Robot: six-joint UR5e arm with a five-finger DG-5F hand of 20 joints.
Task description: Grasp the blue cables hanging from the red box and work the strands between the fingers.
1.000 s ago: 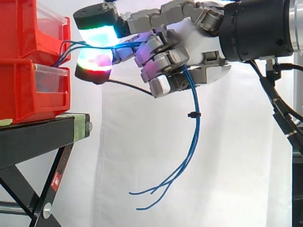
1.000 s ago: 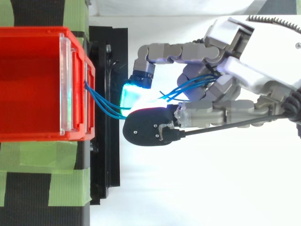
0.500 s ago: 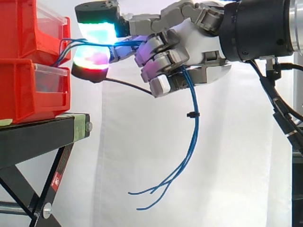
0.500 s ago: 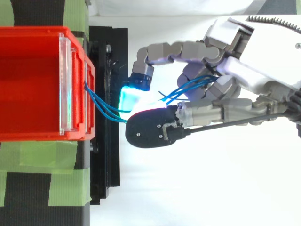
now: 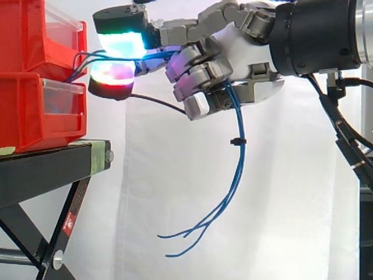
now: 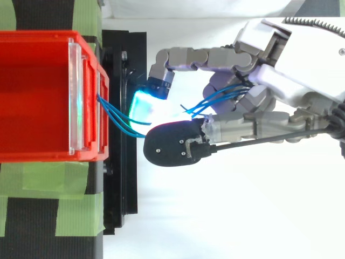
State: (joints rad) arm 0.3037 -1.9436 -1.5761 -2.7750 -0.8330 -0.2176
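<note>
Blue cables (image 5: 241, 153) leave the top front of the lower red box and run almost level toward the robot hand (image 5: 245, 46). They then pass through it and drop below it in a long curve. So there are 2 stretches. A short level one joins the box and the hand, and a long hanging one is bound by 1 small black tie (image 5: 235, 141). Below the tie, the loose ends fan out in front of the white curtain (image 5: 175, 204).

The robot hand is clamped on the strands. Its glowing fingertips (image 5: 121, 42) meet above and below the level stretch just beside the box. Its curled fingers behind them hold the bundle where it turns downward. From above I see the strands fan slightly apart between the box front and the pads.

What matters for me is that the box lies straight ahead of the fingertips, on the far side from the wrist. The gripped stretch therefore lines up with the robot hand's own length. I judge that rolling the strands should go across that line. Any draw back toward the wrist would tighten the short stretch against the box on its black stand (image 5: 52, 169).
</note>
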